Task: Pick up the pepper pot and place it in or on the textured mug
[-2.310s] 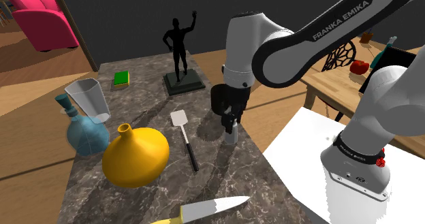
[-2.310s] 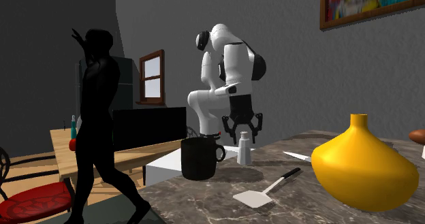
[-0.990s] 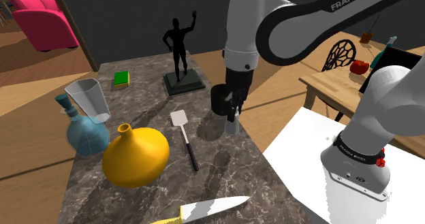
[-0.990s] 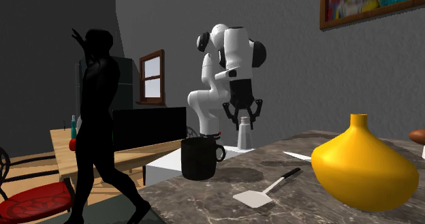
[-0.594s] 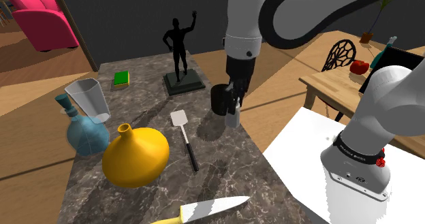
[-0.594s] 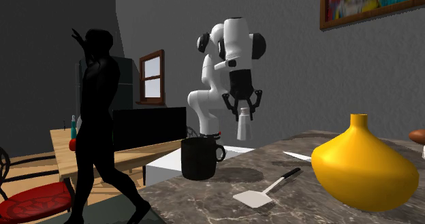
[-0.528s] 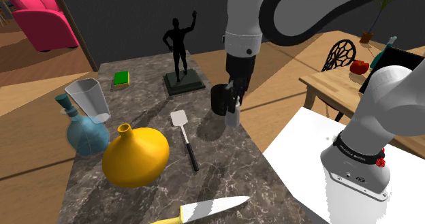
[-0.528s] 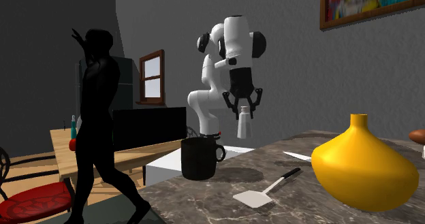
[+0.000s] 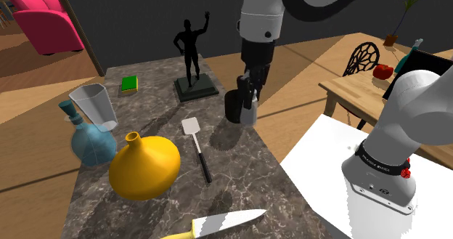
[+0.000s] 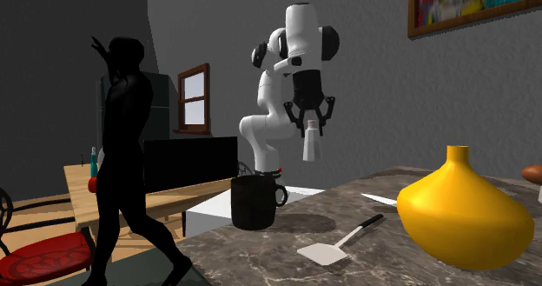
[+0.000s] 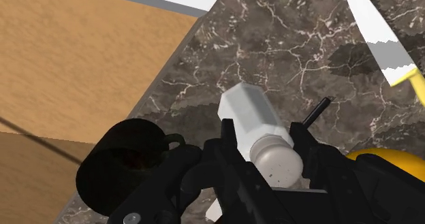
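Shoulder view: gripper (image 9: 251, 98) clamped on the white pepper pot (image 9: 250, 115), held in the air just beside the black mug (image 9: 234, 105), on the view's right of it. Second exterior view: pot hangs upright, well above the marble surface (image 10: 256, 258), with the mug below and to the view's left, so not over the opening. Wrist view: fingers (image 11: 304, 148) clasp the pot near its cap, mug off to one side. Risk: an off-centre release would strike the rim, tipping the mug or sending the pot over the nearby surface edge.
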Robot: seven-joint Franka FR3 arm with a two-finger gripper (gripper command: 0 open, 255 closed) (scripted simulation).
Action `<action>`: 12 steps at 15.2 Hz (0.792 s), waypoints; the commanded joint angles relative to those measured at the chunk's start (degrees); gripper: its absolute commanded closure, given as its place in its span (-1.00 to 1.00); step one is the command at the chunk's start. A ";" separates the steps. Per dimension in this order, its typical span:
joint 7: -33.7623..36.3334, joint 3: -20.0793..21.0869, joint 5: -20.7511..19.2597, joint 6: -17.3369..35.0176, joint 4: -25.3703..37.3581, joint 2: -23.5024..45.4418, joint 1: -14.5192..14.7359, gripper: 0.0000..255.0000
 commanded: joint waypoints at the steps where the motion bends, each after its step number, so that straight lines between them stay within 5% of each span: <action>1: 0.15 -0.20 -0.11 -1.58 1.17 -0.39 -0.03 1.00; 7: 0.56 -0.78 -0.52 -5.94 4.93 -1.01 -0.19 1.00; 12: -4.59 -4.61 -3.42 -7.26 10.12 3.86 -3.27 1.00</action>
